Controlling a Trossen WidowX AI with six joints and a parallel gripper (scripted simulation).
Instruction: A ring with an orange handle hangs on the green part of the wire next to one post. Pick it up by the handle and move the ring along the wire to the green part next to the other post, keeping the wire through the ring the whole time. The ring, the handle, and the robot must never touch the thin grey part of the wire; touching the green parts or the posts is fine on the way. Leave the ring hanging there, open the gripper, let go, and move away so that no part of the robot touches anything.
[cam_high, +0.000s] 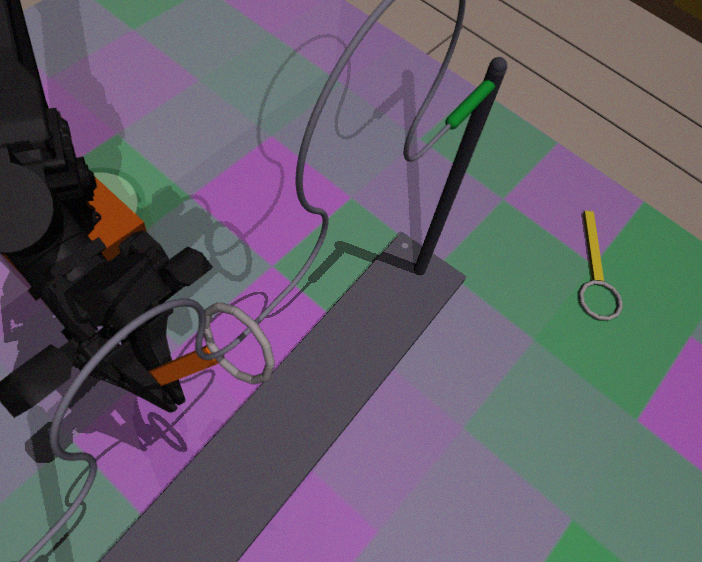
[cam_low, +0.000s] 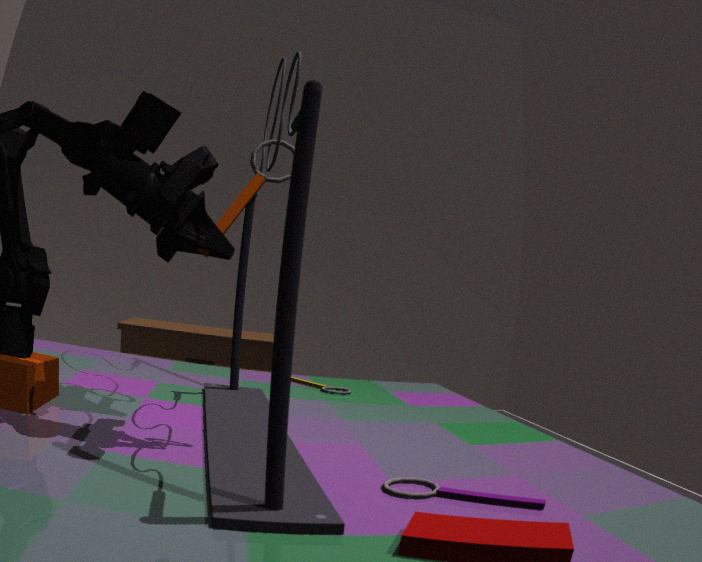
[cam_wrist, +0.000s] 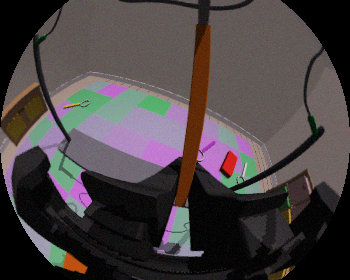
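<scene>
The ring (cam_high: 267, 351) (cam_low: 253, 160) surrounds the thin grey wire (cam_high: 302, 158) near a low bend between the posts; whether they touch I cannot tell. My gripper (cam_high: 176, 402) (cam_low: 229, 251) (cam_wrist: 185, 161) is shut on the orange handle (cam_high: 182, 366) (cam_low: 241, 201) (cam_wrist: 197, 100), which slants up to the ring in the exterior view. One green part (cam_high: 470, 105) (cam_wrist: 41, 38) adjoins the far post (cam_high: 453, 187) (cam_low: 241, 292) (cam_wrist: 45, 90). The other green part (cam_low: 296, 121) (cam_wrist: 313, 124) adjoins the near post (cam_low: 286, 292). The ring is partly in the wrist view.
A grey base plate (cam_high: 351, 374) (cam_low: 245, 468) carries the posts. A yellow-handled ring (cam_high: 593, 245), a purple-handled ring (cam_low: 491, 497) and a red block (cam_low: 485, 535) (cam_wrist: 229, 164) lie beyond it. An orange block (cam_high: 117, 219) (cam_low: 29, 380) is by the arm's base. One wire loop stands near my fingers.
</scene>
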